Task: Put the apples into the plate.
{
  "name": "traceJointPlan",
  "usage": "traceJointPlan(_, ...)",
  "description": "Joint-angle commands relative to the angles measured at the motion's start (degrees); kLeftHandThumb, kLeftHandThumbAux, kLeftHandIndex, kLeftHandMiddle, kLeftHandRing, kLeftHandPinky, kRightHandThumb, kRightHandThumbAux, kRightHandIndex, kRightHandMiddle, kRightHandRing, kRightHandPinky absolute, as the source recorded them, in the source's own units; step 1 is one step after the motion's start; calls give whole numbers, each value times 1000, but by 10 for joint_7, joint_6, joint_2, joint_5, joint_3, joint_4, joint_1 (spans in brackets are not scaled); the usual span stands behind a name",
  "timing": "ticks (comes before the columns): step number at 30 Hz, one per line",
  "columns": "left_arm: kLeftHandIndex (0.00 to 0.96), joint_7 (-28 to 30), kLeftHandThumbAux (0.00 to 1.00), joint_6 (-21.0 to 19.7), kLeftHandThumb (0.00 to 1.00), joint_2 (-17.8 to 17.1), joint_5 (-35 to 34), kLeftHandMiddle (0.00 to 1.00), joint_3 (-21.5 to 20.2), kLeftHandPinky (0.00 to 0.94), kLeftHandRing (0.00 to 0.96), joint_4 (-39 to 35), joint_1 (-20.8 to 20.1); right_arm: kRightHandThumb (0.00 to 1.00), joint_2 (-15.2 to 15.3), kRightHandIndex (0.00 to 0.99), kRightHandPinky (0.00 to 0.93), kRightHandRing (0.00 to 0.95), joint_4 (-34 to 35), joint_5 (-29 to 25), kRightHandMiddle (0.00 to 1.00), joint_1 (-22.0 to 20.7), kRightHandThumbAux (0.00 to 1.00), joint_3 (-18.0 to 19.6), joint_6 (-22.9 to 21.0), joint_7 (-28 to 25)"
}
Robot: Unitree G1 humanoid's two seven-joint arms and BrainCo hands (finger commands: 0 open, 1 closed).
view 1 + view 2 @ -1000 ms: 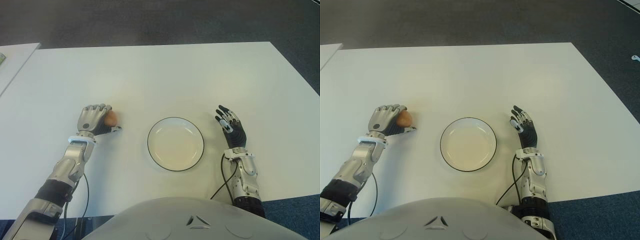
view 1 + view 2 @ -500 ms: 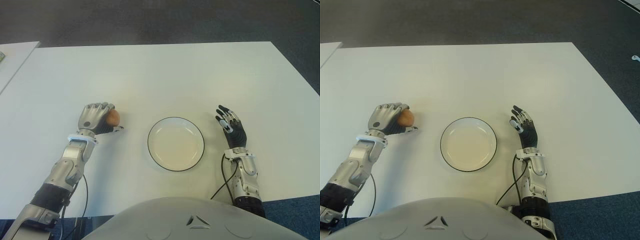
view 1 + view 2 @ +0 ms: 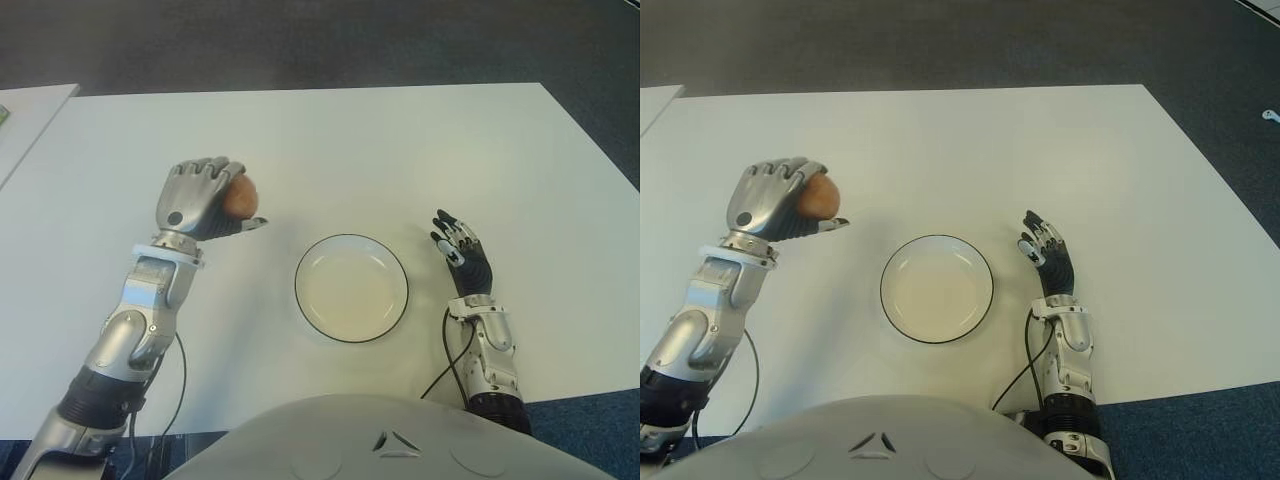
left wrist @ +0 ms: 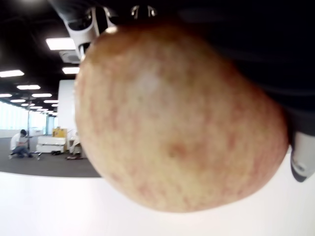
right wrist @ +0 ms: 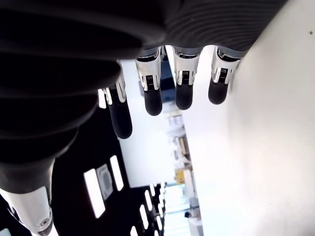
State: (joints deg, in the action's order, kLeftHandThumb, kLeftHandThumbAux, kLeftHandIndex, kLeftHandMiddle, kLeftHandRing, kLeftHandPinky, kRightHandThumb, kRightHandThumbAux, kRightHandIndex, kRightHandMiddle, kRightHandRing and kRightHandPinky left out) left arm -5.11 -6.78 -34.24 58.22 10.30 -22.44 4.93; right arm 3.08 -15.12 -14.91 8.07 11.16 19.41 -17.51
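A reddish-yellow apple (image 3: 241, 196) is gripped in my left hand (image 3: 205, 205), which is raised above the white table (image 3: 330, 150) to the left of the plate. The left wrist view is filled by the apple (image 4: 172, 123), with the fingers curled around it. The white plate with a dark rim (image 3: 351, 288) lies at the table's middle front and holds nothing. My right hand (image 3: 459, 254) shows just right of the plate, fingers spread and holding nothing, as its fingers (image 5: 152, 93) also show in the right wrist view.
A second white table edge (image 3: 25, 115) shows at the far left. Dark carpet (image 3: 320, 40) lies beyond the table's far edge. A cable (image 3: 445, 350) runs along my right forearm near the front edge.
My left hand has lifted the apple off the table and carried it slightly up and toward the right. The right hand and plate have not moved.
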Motion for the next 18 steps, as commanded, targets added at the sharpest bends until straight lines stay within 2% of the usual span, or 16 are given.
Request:
traceJointPlan(1,441,45,701,-10,717,37,41,916,30,848,861,-56,-5,481,-6,262,80,70,-14,4,132,19,646,-6,-13,5)
traceJointPlan(8,442,94,701,-5,717,76,83,885,56,840,848,-95,-13,482,-7,255,98,72,-7,0,128,24,635,-11,-22,7)
traceJointPlan(18,441,116,701,47,717,120,116,912,125,884,884,-98,-24,491,-13,247,130,106,2,-1,152,32,636,-17,-20,11)
